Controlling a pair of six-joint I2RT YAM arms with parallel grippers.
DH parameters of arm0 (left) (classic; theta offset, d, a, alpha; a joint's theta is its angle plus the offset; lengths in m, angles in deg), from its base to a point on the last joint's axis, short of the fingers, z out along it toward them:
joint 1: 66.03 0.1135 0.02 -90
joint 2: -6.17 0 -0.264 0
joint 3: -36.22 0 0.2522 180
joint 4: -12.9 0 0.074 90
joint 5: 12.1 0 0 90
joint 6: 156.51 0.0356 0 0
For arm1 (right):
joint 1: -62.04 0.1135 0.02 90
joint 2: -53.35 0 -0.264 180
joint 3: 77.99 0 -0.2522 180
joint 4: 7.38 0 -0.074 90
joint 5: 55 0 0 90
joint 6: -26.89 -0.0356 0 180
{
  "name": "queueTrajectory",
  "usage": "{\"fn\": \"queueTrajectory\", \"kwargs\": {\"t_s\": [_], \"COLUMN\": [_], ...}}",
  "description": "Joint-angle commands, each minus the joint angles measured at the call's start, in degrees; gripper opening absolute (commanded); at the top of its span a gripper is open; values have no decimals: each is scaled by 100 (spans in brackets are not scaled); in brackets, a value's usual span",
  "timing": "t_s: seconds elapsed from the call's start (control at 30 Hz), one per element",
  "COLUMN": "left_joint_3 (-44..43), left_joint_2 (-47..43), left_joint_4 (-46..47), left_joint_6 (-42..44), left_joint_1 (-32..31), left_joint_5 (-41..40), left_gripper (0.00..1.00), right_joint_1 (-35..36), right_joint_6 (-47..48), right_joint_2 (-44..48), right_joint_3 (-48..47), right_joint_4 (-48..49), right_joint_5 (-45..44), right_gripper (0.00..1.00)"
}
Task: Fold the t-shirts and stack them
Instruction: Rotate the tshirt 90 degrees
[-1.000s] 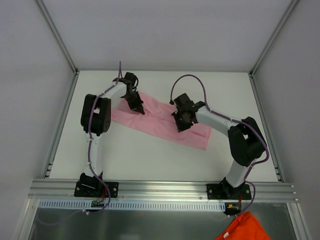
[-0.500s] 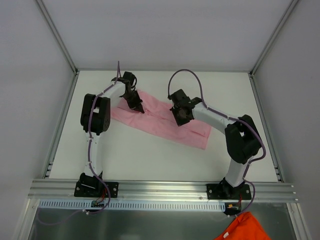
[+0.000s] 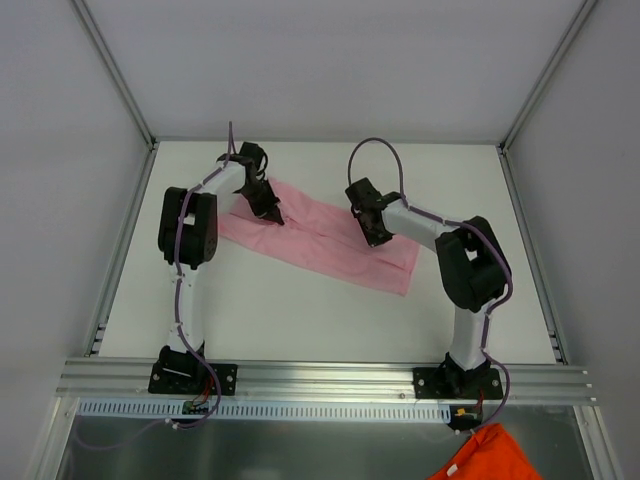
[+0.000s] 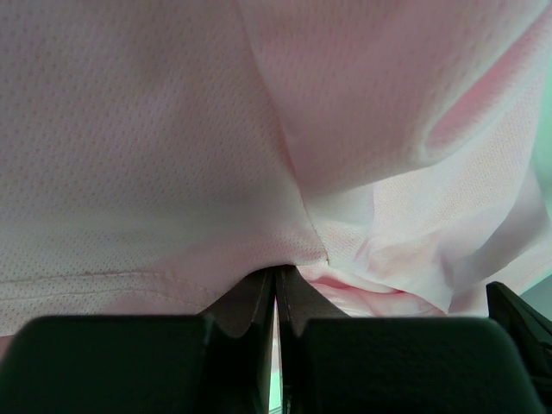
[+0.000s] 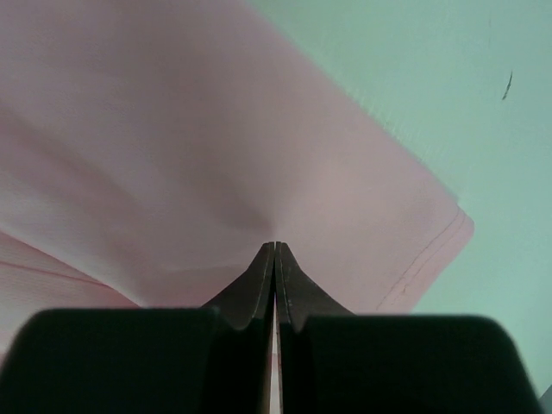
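One light pink t-shirt (image 3: 322, 248) lies on the white table (image 3: 300, 320) as a long folded band, slanting from back left to front right. My left gripper (image 3: 273, 214) is shut on its far left end; in the left wrist view the fabric (image 4: 172, 129) bunches right at the closed tips (image 4: 276, 272). Over the band's right part, my right gripper (image 3: 379, 238) is shut and empty. There the right wrist view shows smooth pink fabric (image 5: 172, 129) beneath the closed tips (image 5: 274, 247), with a hemmed corner (image 5: 448, 224) to their right.
An orange cloth (image 3: 482, 455) hangs below the table's near edge at the bottom right. Metal rails (image 3: 320, 378) run along the front edge, and frame posts stand at the back corners. Grey walls close in the sides.
My right gripper has moved toward the back and a little right, over the cloth, and its arm has folded in tighter. The left gripper has shifted slightly to the left.
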Motion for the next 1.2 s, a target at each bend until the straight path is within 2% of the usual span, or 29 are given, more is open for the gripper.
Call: {"fn": "queueTrajectory", "kwargs": {"t_s": [0.0,0.17,0.37,0.5,0.93,1.17], "left_joint_3": [173,-64,-442,-714,-1303,-1830], "left_joint_2": [62,167,448,721,1266,1477], "left_joint_4": [-317,-353,-326,-300,8,-97], "left_joint_6": [287,313,270,191,243,348], "left_joint_1": [214,311,329,329,118,135], "left_joint_5": [-703,-598,-299,191,1142,1064], "left_gripper": [0,0,0,0,0,0], "right_joint_1": [14,102,321,480,1622,2026], "right_joint_6": [-154,-374,-541,-743,-1244,-1235], "right_joint_2": [122,439,702,843,527,316], "right_joint_3": [144,846,1365,1489,954,584], "right_joint_4": [51,314,473,499,245,-2], "right_joint_5": [-163,286,391,541,848,866], "right_gripper": [1,1,1,1,1,1]}}
